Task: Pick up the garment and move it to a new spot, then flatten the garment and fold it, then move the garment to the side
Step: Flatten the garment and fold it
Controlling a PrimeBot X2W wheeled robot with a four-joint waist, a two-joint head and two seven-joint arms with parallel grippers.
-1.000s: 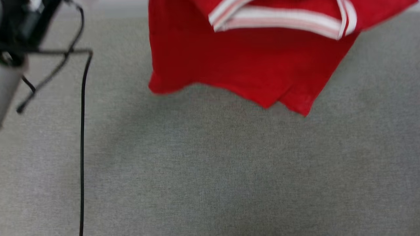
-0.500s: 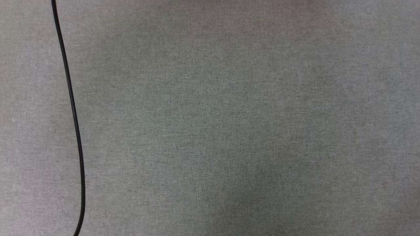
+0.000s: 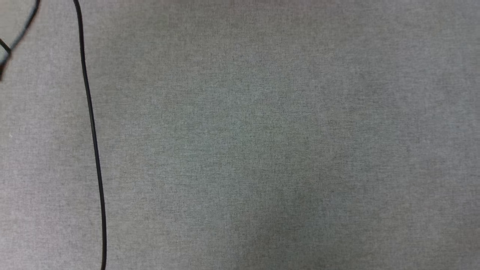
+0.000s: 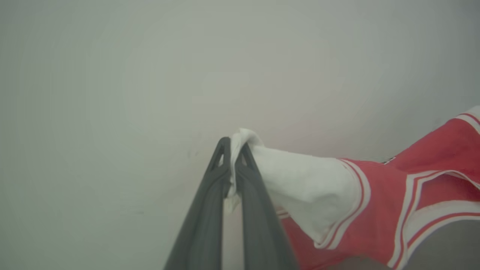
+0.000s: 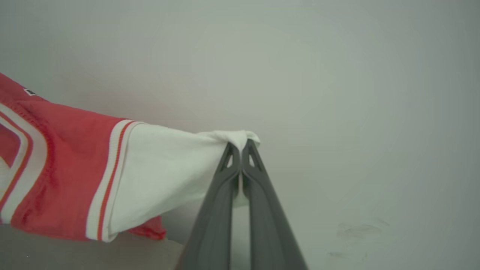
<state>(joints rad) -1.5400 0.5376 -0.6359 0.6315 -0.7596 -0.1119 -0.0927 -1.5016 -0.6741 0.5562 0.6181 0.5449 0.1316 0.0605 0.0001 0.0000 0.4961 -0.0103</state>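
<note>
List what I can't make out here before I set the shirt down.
- Left wrist view: the garment, pinched at a white sleeve by the left gripper, runs off the right and bottom edges; its hem is cut off.
- Right wrist view: the garment, held by the right gripper, runs off the left edge.
- Head view: the black cable is cut by top and bottom edges; dark shapes at the upper left are blurred.

Head view: grey woven surface (image 3: 262,112) lying flat, shading darker toward lower centre. Wrist views: plain pale wall (image 4: 150,75) standing behind, evenly lit, carrying faint scuff marks (image 5: 356,228) at lower right of right wrist view.
</note>
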